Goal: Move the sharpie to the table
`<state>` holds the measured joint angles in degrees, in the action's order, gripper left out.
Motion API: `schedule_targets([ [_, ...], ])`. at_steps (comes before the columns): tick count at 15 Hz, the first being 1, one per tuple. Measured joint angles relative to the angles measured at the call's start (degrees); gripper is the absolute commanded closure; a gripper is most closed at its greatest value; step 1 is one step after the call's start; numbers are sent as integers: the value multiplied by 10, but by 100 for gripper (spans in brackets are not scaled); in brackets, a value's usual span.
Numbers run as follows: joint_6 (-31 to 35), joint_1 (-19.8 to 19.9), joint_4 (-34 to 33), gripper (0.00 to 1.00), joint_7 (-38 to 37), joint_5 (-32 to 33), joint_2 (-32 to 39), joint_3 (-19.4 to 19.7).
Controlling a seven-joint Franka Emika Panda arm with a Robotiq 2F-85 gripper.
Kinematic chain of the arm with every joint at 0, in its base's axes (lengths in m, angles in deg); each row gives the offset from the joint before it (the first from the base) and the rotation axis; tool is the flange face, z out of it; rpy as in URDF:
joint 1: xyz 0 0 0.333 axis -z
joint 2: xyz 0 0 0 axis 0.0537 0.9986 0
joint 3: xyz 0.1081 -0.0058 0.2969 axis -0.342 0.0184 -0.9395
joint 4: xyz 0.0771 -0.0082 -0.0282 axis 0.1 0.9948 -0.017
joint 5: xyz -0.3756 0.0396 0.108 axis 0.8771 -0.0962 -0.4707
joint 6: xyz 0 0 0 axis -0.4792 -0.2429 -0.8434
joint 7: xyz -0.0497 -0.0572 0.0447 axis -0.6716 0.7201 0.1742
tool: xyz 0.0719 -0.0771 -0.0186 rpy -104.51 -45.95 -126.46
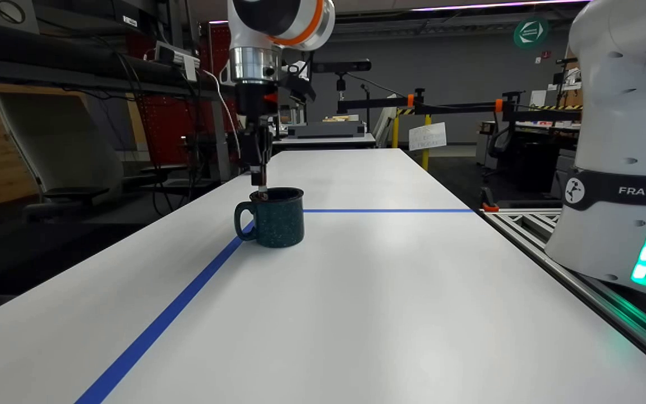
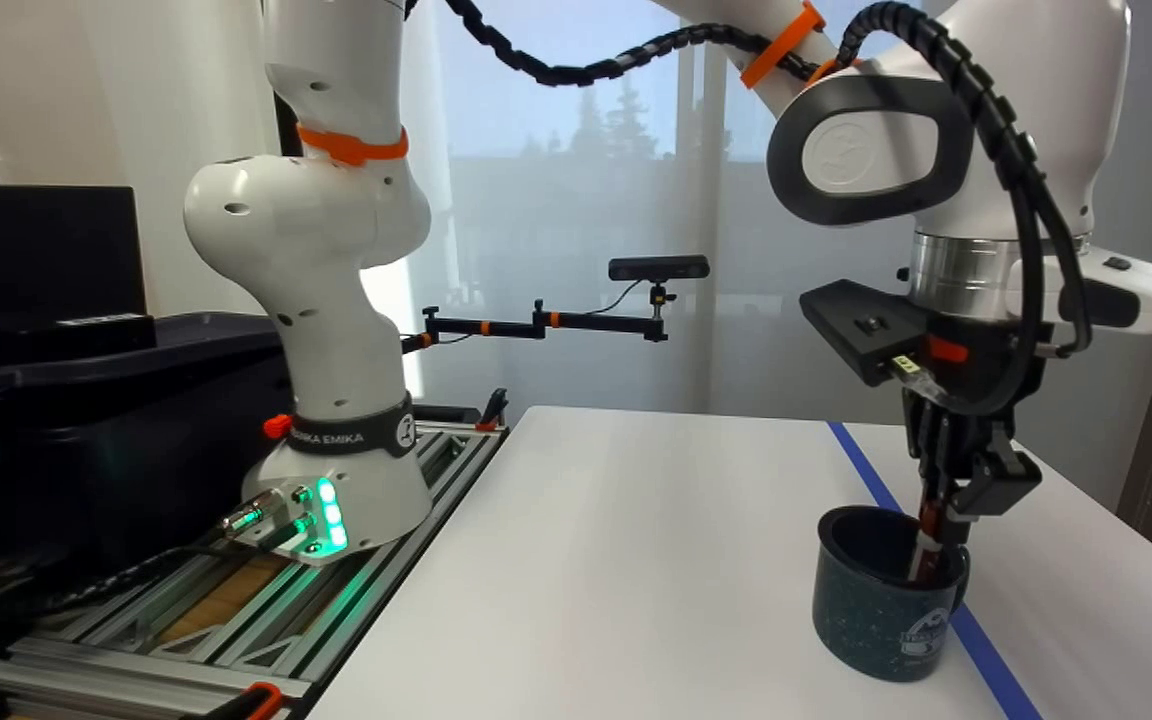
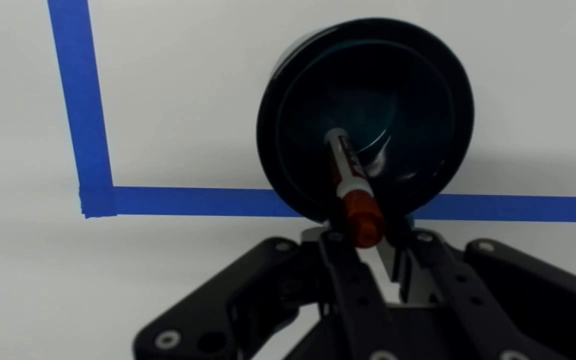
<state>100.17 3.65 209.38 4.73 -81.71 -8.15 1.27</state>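
Observation:
The sharpie (image 3: 350,172) has a reddish-brown cap and a white and dark barrel. It stands tilted with its lower part inside the dark teal mug (image 3: 464,115). My gripper (image 3: 364,220) points down over the mug's handle side, its fingers closed around the sharpie's cap end. In both exterior views the gripper (image 1: 259,177) (image 2: 944,515) is just above the mug (image 1: 281,227) (image 2: 876,625), with a short piece of the sharpie (image 1: 263,194) (image 2: 926,555) below the fingertips. Whether the sharpie touches the mug's bottom cannot be told. The mug stands upright on the white table (image 1: 384,292).
Blue tape lines (image 3: 193,201) run along the table and meet in a corner near the mug. The mug's handle (image 1: 243,221) lies over the tape. The white robot base (image 1: 609,235) stands at the table's edge on a metal frame. A camera on a black arm (image 2: 658,268) stands behind.

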Motion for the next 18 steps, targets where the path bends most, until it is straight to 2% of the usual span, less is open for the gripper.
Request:
schedule_targets([
  [8,-23,0,5,95,-3,0,-45,-3],
  [13,-97,0,22,95,-5,1,-120,0],
  [18,-142,0,65,95,-12,16,-211,7],
])
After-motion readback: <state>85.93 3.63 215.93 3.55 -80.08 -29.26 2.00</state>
